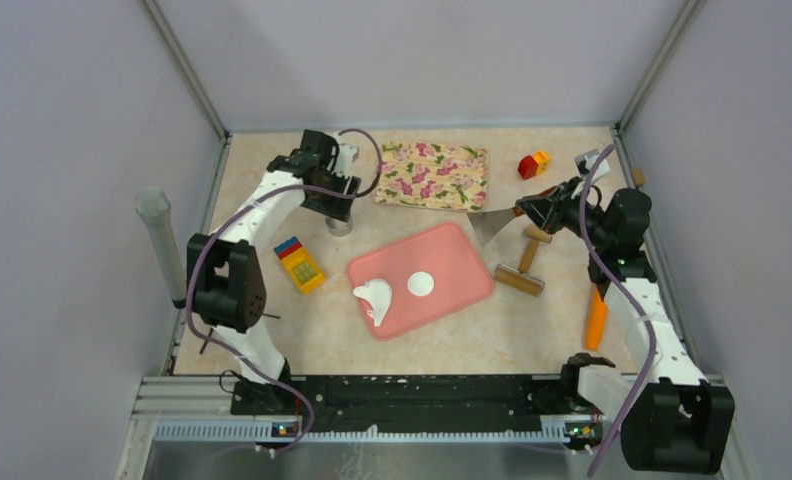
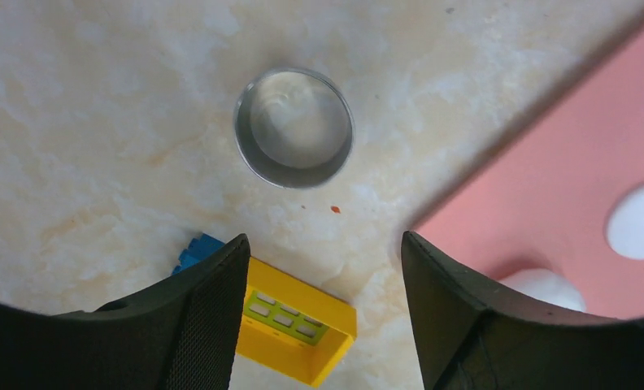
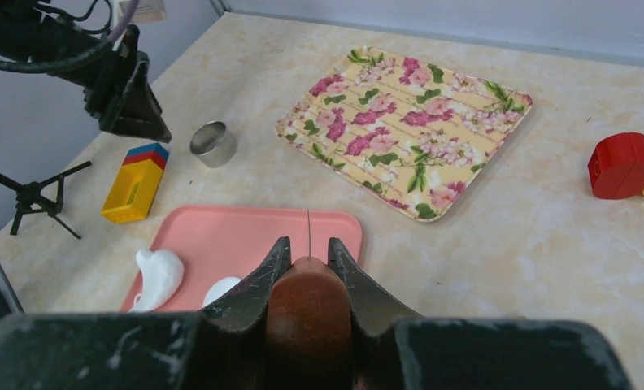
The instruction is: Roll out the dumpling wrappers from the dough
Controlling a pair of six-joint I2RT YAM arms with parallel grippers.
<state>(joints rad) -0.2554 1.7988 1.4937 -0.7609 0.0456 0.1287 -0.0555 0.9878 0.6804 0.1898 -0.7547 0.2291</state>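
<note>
A round white dumpling wrapper (image 1: pixel 421 284) lies on the pink mat (image 1: pixel 452 255), with the white dough (image 1: pixel 374 298) as an irregular lump at the mat's left edge. My left gripper (image 1: pixel 338 208) hangs open over the silver ring cutter (image 2: pixel 293 127), which stands free on the table beyond the fingertips. My right gripper (image 3: pixel 308 248) is shut on the brown wooden handle (image 3: pixel 309 313) of a scraper. Its metal blade (image 1: pixel 490 226) hovers off the mat's far right corner. In the right wrist view the dough (image 3: pixel 158 276) and wrapper (image 3: pixel 221 290) lie just left of the fingers.
A wooden rolling pin (image 1: pixel 522 270) lies right of the mat, and an orange tool (image 1: pixel 596 318) lies nearer the right arm. A floral tray (image 1: pixel 432 175) sits at the back, a red-and-yellow toy (image 1: pixel 533 164) beside it. A yellow, blue and red block (image 1: pixel 299 263) is left of the mat.
</note>
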